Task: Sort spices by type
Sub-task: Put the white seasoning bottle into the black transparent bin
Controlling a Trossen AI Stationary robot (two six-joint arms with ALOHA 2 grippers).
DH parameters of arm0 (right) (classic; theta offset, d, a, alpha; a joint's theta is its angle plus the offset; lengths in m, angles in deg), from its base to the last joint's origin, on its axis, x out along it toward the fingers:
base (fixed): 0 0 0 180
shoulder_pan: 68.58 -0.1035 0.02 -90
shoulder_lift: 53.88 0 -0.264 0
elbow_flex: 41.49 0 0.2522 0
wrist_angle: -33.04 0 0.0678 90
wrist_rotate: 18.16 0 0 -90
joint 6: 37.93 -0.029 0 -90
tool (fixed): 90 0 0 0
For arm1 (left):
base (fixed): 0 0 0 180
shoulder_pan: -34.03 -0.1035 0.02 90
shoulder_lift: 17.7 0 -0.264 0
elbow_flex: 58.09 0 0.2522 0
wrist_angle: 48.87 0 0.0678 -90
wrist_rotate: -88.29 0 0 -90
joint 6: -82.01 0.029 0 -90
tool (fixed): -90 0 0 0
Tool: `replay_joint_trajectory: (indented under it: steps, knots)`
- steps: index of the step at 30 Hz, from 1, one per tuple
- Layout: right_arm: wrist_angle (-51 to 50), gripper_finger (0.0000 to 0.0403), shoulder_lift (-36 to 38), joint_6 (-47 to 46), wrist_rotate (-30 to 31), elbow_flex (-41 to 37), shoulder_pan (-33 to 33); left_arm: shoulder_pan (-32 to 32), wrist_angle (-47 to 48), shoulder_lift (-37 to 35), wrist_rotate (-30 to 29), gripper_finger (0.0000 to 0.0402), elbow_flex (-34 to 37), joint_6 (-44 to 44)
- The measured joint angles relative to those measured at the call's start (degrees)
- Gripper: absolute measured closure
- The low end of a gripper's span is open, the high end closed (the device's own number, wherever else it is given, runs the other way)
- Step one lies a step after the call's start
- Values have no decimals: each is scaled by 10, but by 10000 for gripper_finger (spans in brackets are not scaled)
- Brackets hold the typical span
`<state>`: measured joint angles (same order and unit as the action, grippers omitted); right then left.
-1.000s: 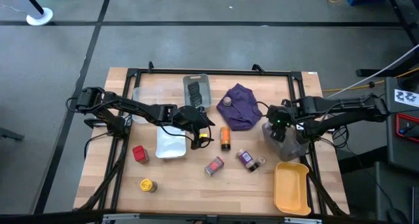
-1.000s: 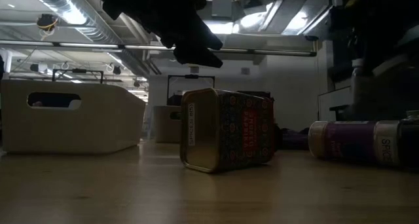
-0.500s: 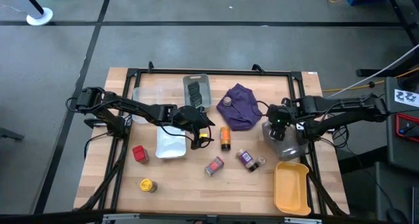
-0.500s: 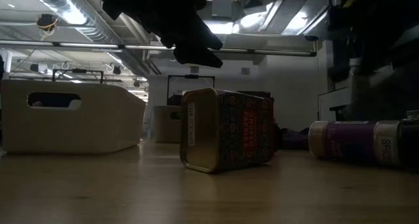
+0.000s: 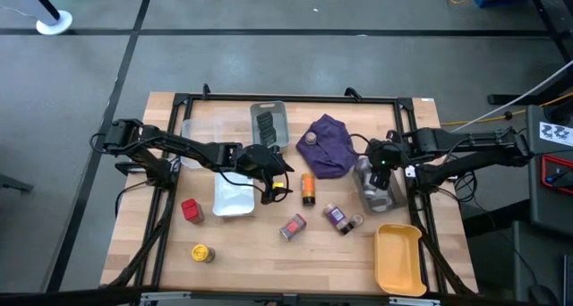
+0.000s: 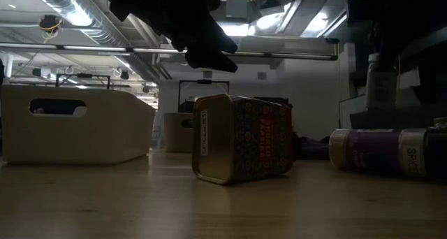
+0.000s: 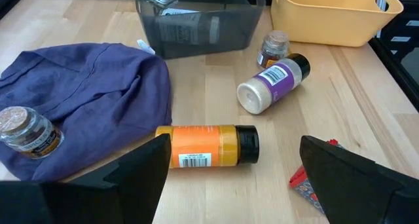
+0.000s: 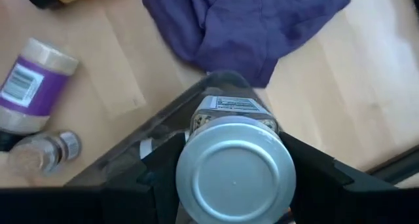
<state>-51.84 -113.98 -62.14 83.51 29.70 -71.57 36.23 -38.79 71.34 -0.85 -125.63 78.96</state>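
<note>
One camera hangs overhead, looking straight down on the whole table [image 5: 269, 252]. Another sits at tabletop level, facing across into the room, close to a lying tin [image 6: 241, 147]. Each wrist camera peers past its own fingers; both catch the purple cloth [image 7: 85, 86].

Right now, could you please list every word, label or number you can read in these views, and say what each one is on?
"SPIC", cut off by the picture's edge: purple-labelled jar lying on its side, low view.
Red panel on the tin: lettering too blurred to read.
Barcode on the orange jar: digits too small.
Label on the silver-capped jar in the right gripper: unreadable.
</note>
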Motion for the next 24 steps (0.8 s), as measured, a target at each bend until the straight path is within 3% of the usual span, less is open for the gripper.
replay_joint_trajectory:
  steps: [12,18,24]
  knots:
    - [53,193,0,-3,-12,-41,0,0,0,0,0,80,0,0]
    - [133,193,0,81,-18,-85,0,0,0,0,0,79,0,0]
    - [149,192,-2,165,-22,-104,0,0,0,0,0,79,0,0]
